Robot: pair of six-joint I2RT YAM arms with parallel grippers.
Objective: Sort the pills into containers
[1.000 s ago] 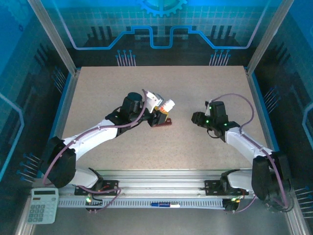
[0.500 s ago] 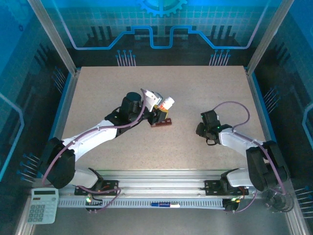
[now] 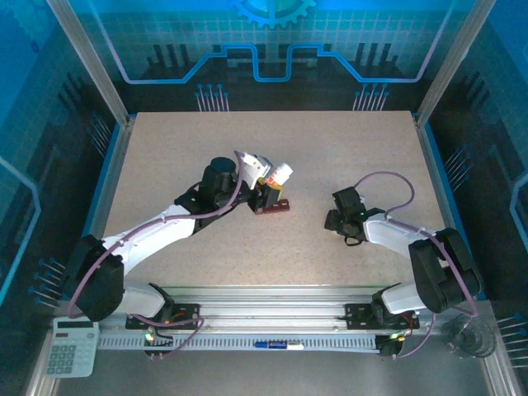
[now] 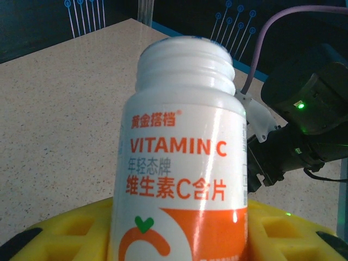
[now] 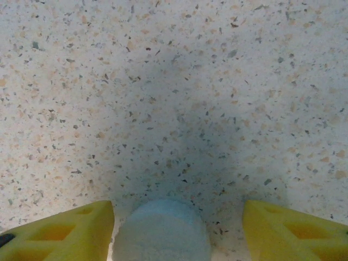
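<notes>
My left gripper (image 3: 266, 190) (image 4: 182, 234) is shut on a white and orange vitamin C bottle (image 3: 279, 174) (image 4: 185, 152). The bottle has no cap and tilts up to the right, just above the containers. The containers (image 3: 275, 207) are a dark reddish-brown strip lying on the table under that gripper, its compartments too small to read. To the right of the strip, my right gripper (image 3: 332, 219) (image 5: 176, 217) points down close to the table and is open. A pale round object (image 5: 162, 231), cap or pill I cannot tell, lies on the table between its yellow fingers (image 5: 65, 228), nearer the left one and touching neither.
The speckled table (image 3: 272, 136) has raised blue rails on both sides. Off the table at the near edge are a calculator (image 3: 72, 346), a pen (image 3: 276, 345) and a clear glass (image 3: 466, 337). The right arm's dark wrist (image 4: 304, 125) is well to the right of the bottle.
The right arm has pulled back, folded down toward the table, and its jaws have opened. The left gripper and bottle have barely shifted.
</notes>
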